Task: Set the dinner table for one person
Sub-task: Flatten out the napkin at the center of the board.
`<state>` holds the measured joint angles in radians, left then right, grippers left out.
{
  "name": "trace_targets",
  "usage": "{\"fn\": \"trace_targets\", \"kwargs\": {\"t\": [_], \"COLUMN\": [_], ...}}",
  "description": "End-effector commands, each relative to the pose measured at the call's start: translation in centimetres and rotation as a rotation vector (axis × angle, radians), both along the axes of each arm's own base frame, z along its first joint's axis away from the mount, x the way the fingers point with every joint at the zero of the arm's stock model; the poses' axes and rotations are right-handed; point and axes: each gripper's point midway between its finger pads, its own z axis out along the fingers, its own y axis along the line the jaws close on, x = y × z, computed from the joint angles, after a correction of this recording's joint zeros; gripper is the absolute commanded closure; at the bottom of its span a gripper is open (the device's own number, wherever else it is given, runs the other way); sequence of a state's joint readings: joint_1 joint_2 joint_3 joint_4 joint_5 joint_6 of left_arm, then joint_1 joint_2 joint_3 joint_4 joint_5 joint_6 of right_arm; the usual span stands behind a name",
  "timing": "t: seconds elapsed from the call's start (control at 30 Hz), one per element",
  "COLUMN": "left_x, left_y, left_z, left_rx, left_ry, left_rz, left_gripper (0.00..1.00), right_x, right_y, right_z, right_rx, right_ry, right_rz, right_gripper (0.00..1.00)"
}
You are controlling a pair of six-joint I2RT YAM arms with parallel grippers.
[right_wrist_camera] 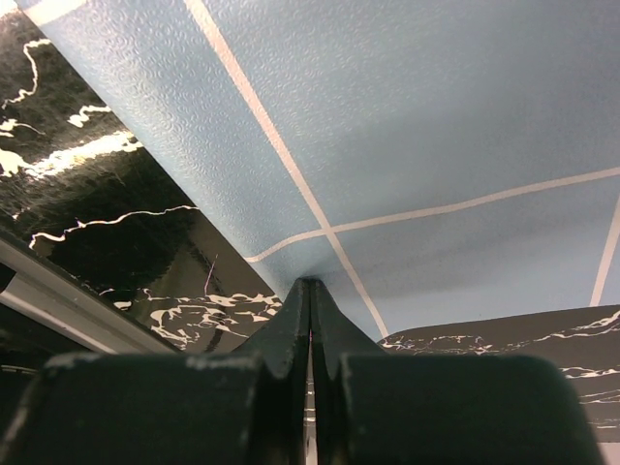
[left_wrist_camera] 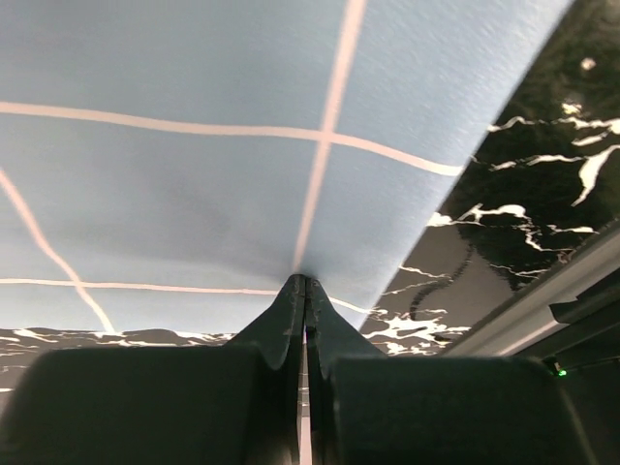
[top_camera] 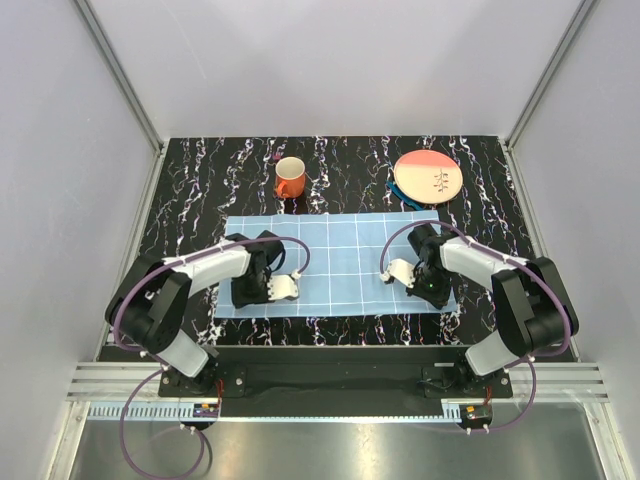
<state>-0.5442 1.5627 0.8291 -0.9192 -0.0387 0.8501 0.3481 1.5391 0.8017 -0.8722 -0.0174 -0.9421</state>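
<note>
Desk: The black, white-streaked desk (top_camera: 190,180) fills the floor of a white-walled bay, directly ahead of the 2 arm bases.
Long axis: It runs left to right across the top view, and the short sides face the side walls.
Edges: Walls close off the far, left and right sides. A metal rail borders the near side.
Mat: A light-blue checked mat (top_camera: 340,260) lies at the centre with its long side parallel to the desk's. Black surface shows on all 4 sides of it.
Open room: The strips to the left and right of the mat are narrow. The far strip is the widest.
Mug: An orange mug (top_camera: 290,178) stands upright just beyond the mat's far edge, left of centre.
Plate: A pink-and-cream plate (top_camera: 428,177) sits toward the far right, well apart from the mug.
Left end effector: The left end effector (left_wrist_camera: 302,283) has its jaws pressed together, pinching the mat's edge at the near left.
Right end effector: The right end effector (right_wrist_camera: 310,286) is likewise closed tight on the mat's edge at the near right.
</note>
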Motion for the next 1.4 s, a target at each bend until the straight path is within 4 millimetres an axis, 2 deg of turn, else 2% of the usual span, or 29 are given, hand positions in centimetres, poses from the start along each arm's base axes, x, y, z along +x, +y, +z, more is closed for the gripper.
{"fn": "trace_targets", "kwargs": {"t": [0.0,1.13,1.37], "left_x": [1.9,3.2,3.4], "left_y": [-0.6,-1.8,-1.9], "left_z": [0.7,0.8,1.0], "left_rx": [-0.014,-0.039,-0.035], "left_ry": [-0.047,-0.048,-0.049], "left_rz": [-0.015,-0.009,-0.017], "left_gripper": [1.00,1.00,1.00], "right_x": [0.0,-3.8,-3.7], "right_y": [0.2,-2.4,-3.0], "right_z": [-0.9,-1.8,-1.5], "right_rx": [0.033,0.019,0.007], "right_ry": [-0.018,0.013,-0.005], "right_rz": [-0.033,-0.153,-0.166], "right_gripper": [0.99,1.00,1.00]}}
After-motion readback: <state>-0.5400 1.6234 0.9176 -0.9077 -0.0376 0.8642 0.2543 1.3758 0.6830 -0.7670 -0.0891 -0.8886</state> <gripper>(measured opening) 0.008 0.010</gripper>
